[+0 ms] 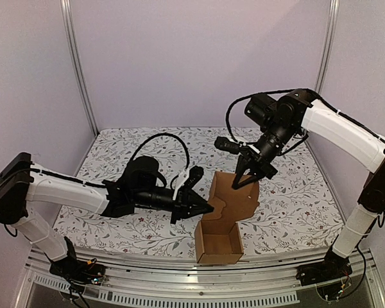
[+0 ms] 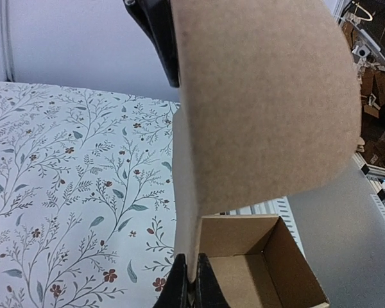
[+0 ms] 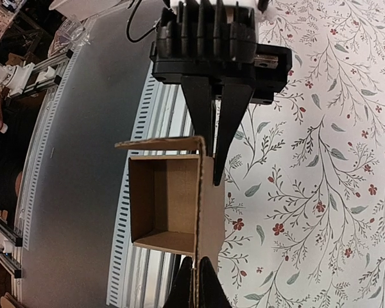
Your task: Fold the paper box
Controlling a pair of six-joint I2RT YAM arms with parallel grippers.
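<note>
The brown paper box point(image 1: 218, 247) stands open at the near edge of the floral cloth, its lid panel point(image 1: 234, 196) upright behind the cavity. My left gripper point(image 1: 208, 208) reaches in from the left and is shut on the left edge of that upright panel. In the left wrist view its fingertips point(image 2: 192, 285) pinch the thin cardboard edge, with the lid point(image 2: 263, 115) towering above and the box cavity point(image 2: 263, 266) to the right. My right gripper point(image 1: 244, 183) comes down from above, shut on the lid's top edge. In the right wrist view the right gripper point(image 3: 196, 285) clamps the panel edge-on beside the cavity point(image 3: 170, 192).
The floral tablecloth point(image 1: 128, 147) covers the table. A slotted metal rail point(image 1: 179, 285) runs along the near edge, right under the box. Frame posts point(image 1: 77, 64) stand at the back corners. The left gripper's body point(image 3: 212, 58) shows opposite in the right wrist view.
</note>
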